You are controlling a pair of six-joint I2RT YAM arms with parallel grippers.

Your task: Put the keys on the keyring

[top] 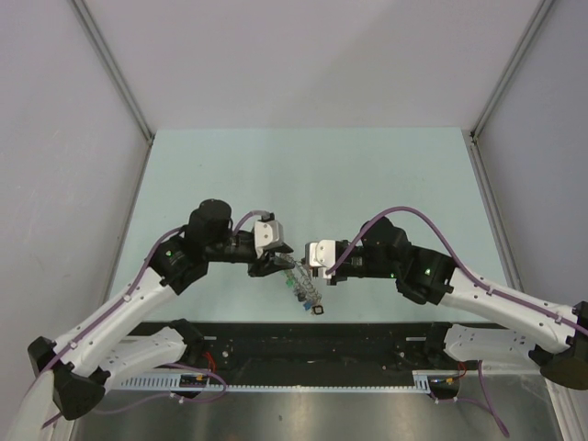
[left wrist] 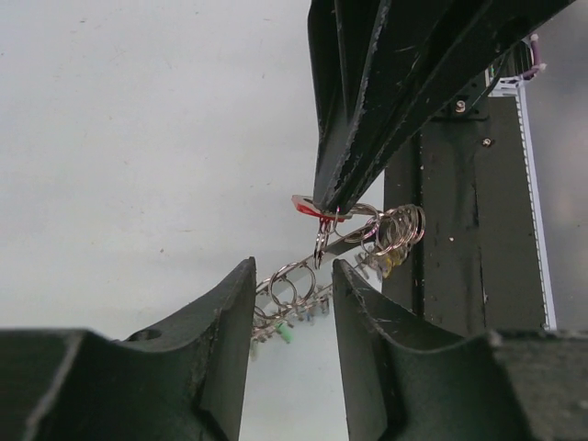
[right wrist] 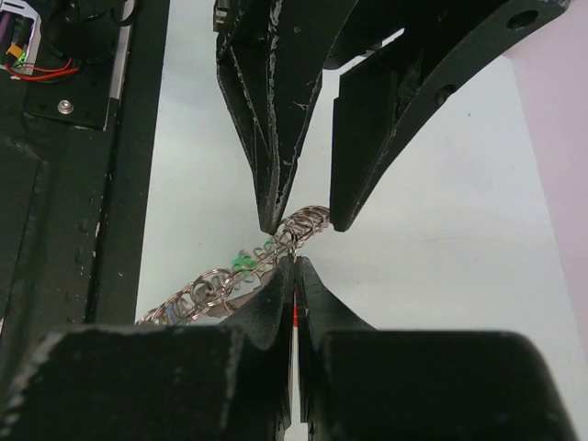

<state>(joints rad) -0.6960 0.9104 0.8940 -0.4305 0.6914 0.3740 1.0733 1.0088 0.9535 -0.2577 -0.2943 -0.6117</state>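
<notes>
Clamps the key by its red tag in the clenched right pincer, touching the keyring. Straddles the keyring with the released left pincer, jaws parted either side. Seems light, stiff, slippery; best gripped flat on the tag.

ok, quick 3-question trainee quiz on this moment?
1. True or false: the right gripper is shut on the red-tagged key.
2. Whose open jaws straddle the keyring? A left gripper, B right gripper, C neither.
3. Fill in: in the right wrist view, the bright tag among the keyring's keys is ___.
Key: 1 true; 2 A; 3 green.
</notes>
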